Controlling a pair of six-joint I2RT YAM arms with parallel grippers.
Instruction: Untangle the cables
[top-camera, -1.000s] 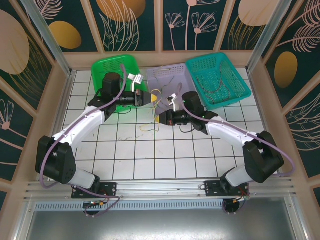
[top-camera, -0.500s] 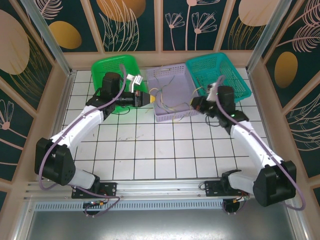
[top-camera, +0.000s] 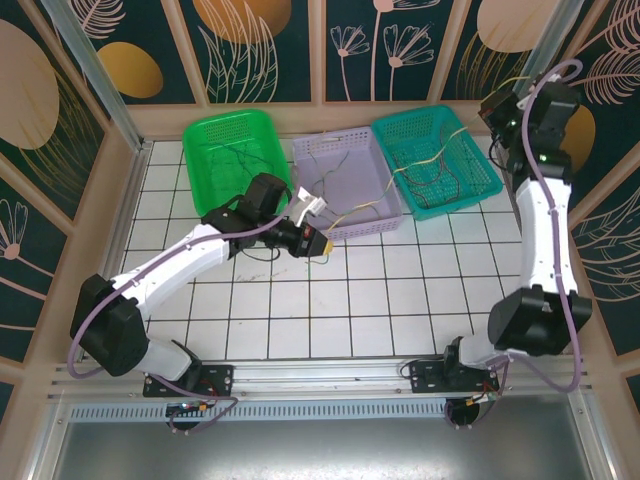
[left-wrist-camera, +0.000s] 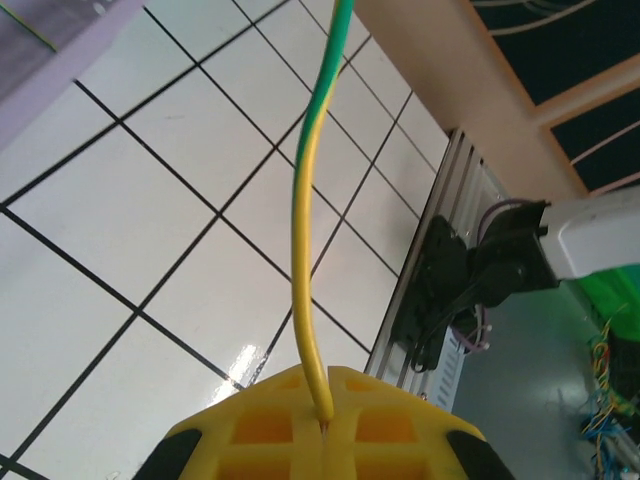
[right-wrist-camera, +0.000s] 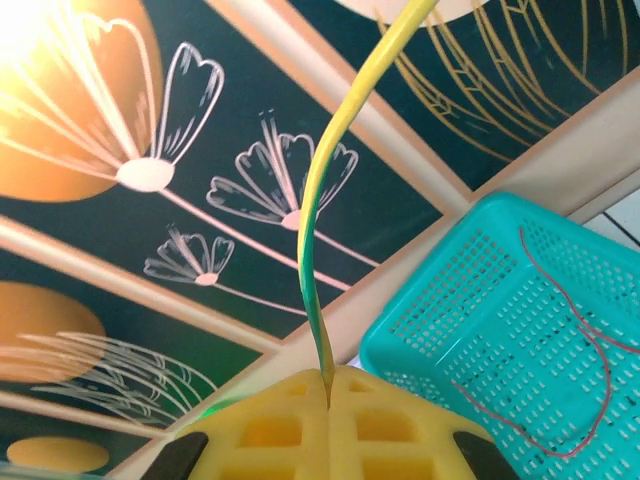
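cables (left-wrist-camera: 297, 230) now spread between left tool (left-wrist-camera: 325, 390), right tool (right-wrist-camera: 328, 388)

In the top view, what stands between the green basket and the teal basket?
The lilac basket stands there, its sides close to the green basket and the teal basket. The top view shows this.

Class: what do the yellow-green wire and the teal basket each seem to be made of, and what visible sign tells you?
The yellow-green wire: likely a smooth, glossy plastic sheath; it bends softly. The teal basket: probably moulded plastic; uniform colour, regular perforations.
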